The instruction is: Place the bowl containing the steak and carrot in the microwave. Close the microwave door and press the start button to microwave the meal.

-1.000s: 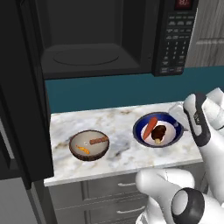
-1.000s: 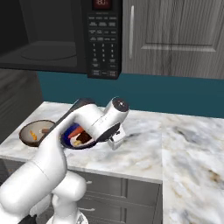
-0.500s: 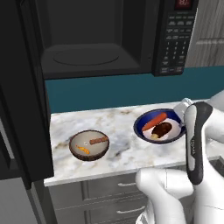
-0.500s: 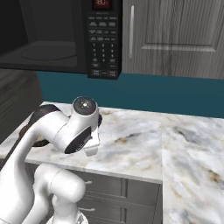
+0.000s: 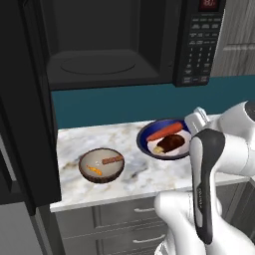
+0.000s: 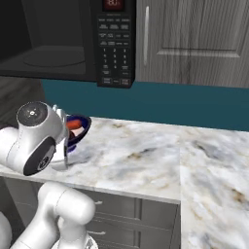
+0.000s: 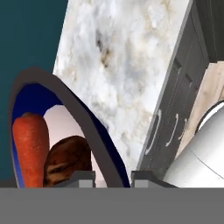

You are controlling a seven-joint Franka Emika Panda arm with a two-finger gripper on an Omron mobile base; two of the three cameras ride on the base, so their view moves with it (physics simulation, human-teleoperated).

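While the tall black microwave door (image 5: 22,114) stands swung wide at the left, the large black box-shaped microwave (image 5: 124,42) hangs open above the counter, its dark cavity holding only the round turntable (image 5: 97,63); the keypad panel with its red display (image 6: 115,41) sits on the oven's right side. Below it, the white-and-grey marbled counter (image 6: 160,155) runs along a teal back wall, with grey drawer fronts (image 5: 122,219) under its front edge.

The round dark-blue bowl with a white interior (image 5: 164,139) is at the back of the counter, near the wall and under the oven's right end. It appears lifted and tipped rather than resting flat, though I cannot be sure its foot is clear of the counter. Inside it, the long orange-red carrot (image 5: 163,131) lies along the wall side, and the dark brown lumpy steak (image 5: 171,143) sits just beside it, toward the counter's front edge.

The brown wooden-looking bowl with a grey-beige interior (image 5: 101,165) rests flat near the front left corner of the counter, well apart from the blue one. It holds a thin reddish-brown strip (image 5: 112,160) and a tiny orange sliver (image 5: 94,171), lying apart.

In the hand view, the two-finger gripper (image 7: 112,176) is clamped on the blue bowl's rim, one dark tip inside the bowl next to the steak, the other outside its wall.
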